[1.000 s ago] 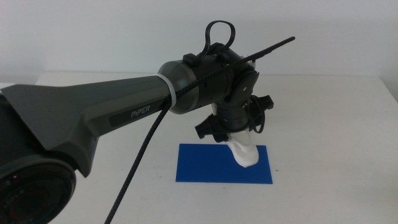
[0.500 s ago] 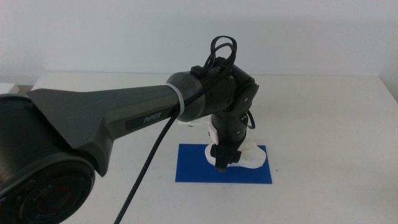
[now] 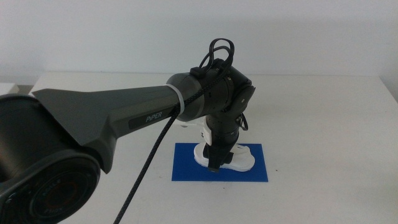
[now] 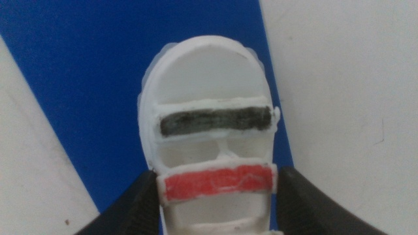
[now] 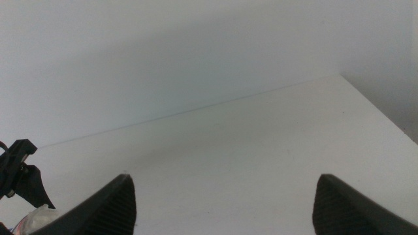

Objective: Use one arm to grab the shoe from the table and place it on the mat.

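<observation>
My left arm (image 3: pixel 124 112) reaches in from the left over the blue mat (image 3: pixel 186 171). Its gripper (image 3: pixel 216 163) points down and is shut on the white shoe (image 3: pixel 239 158), which rests flat on the mat. In the left wrist view the jaws of the left gripper (image 4: pixel 219 199) press both sides of the shoe (image 4: pixel 209 72) at its red strap (image 4: pixel 215 183), with a dark strap (image 4: pixel 215 121) further toward the toe and the mat (image 4: pixel 85 78) beneath. My right gripper (image 5: pixel 225 196) is open and empty, out of the middle view.
The white table (image 3: pixel 323 124) spreads around the mat, with its far edge against a pale wall. The right wrist view shows bare tabletop (image 5: pixel 228 143), its corner, and a bit of the left arm's gripper (image 5: pixel 19 170) with the shoe.
The left gripper has lowered and turned the shoe from hanging heel-down above the mat to lying flat on it. The right arm has not visibly moved.
</observation>
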`<state>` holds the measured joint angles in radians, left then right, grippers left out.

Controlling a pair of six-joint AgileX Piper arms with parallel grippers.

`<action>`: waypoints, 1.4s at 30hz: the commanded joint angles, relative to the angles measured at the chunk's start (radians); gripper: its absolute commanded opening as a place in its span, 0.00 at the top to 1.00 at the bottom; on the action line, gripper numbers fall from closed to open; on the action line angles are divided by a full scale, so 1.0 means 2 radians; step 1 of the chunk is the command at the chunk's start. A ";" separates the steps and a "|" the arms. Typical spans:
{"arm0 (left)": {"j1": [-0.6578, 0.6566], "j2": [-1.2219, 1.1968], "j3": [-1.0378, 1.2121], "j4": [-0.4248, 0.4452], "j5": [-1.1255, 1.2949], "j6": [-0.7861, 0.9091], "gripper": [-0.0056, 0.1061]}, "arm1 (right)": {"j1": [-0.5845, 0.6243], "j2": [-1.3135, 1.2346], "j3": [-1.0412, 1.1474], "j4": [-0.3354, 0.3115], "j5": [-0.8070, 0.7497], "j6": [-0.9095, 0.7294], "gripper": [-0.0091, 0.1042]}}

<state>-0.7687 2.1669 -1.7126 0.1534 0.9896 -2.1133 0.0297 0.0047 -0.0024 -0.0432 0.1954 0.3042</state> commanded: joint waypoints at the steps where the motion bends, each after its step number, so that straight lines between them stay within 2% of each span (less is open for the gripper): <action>1: 0.002 0.005 0.002 -0.002 0.012 -0.007 0.76 | 0.000 -0.002 0.001 -0.003 -0.005 -0.002 0.22; 2: 0.002 0.005 0.002 -0.006 0.012 -0.007 0.55 | 0.000 -0.002 0.001 -0.003 -0.005 -0.002 0.22; 3: 0.002 0.005 0.002 -0.013 0.012 -0.007 0.40 | 0.000 -0.002 0.001 -0.003 -0.005 -0.002 0.22; 5: 0.002 -0.001 0.001 -0.014 0.012 -0.007 0.24 | 0.000 -0.002 0.001 -0.003 -0.005 -0.002 0.22; 7: 0.002 -0.019 0.001 -0.012 0.014 0.002 0.11 | 0.000 -0.002 0.001 -0.003 -0.005 -0.002 0.22; 10: 0.002 -0.073 0.001 -0.002 0.023 0.081 0.11 | 0.000 -0.002 0.001 -0.003 -0.005 -0.002 0.22; 14: 0.002 -0.181 0.001 0.032 0.014 0.274 0.11 | 0.000 -0.002 0.001 -0.003 -0.005 -0.002 0.22; 17: 0.002 -0.249 0.003 0.091 0.017 0.491 0.11 | 0.000 -0.002 0.001 -0.003 -0.005 -0.002 0.22; 20: 0.007 -0.302 0.026 0.114 0.045 0.712 0.11 | 0.000 -0.002 0.001 -0.003 -0.005 -0.002 0.22; 21: 0.011 -0.325 0.049 0.126 0.050 0.743 0.11 | 0.000 -0.002 0.001 -0.003 -0.005 -0.002 0.22; 23: 0.026 -0.376 0.111 0.147 0.003 0.744 0.11 | 0.000 -0.002 0.001 -0.003 -0.005 -0.002 0.22; 25: 0.056 -0.444 0.190 0.133 -0.093 0.780 0.11 | 0.000 -0.002 0.001 -0.003 -0.005 -0.002 0.22; 28: 0.122 -0.547 0.319 0.055 -0.244 0.874 0.11 | 0.000 -0.002 0.001 -0.003 -0.005 -0.002 0.22; 30: 0.166 -0.610 0.399 0.024 -0.305 0.909 0.11 | 0.000 -0.002 0.001 -0.003 -0.005 -0.002 0.22; 35: 0.235 -0.724 0.528 0.023 -0.339 0.913 0.11 | 0.000 -0.002 0.001 -0.003 -0.005 -0.002 0.22; 42: 0.256 -0.840 0.611 0.023 -0.339 0.913 0.11 | 0.000 -0.002 0.001 -0.003 -0.005 -0.002 0.22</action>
<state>-0.2601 0.5320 -0.5170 0.2069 0.3344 -0.2879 0.0297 0.0047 -0.0024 -0.0432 0.1954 0.3042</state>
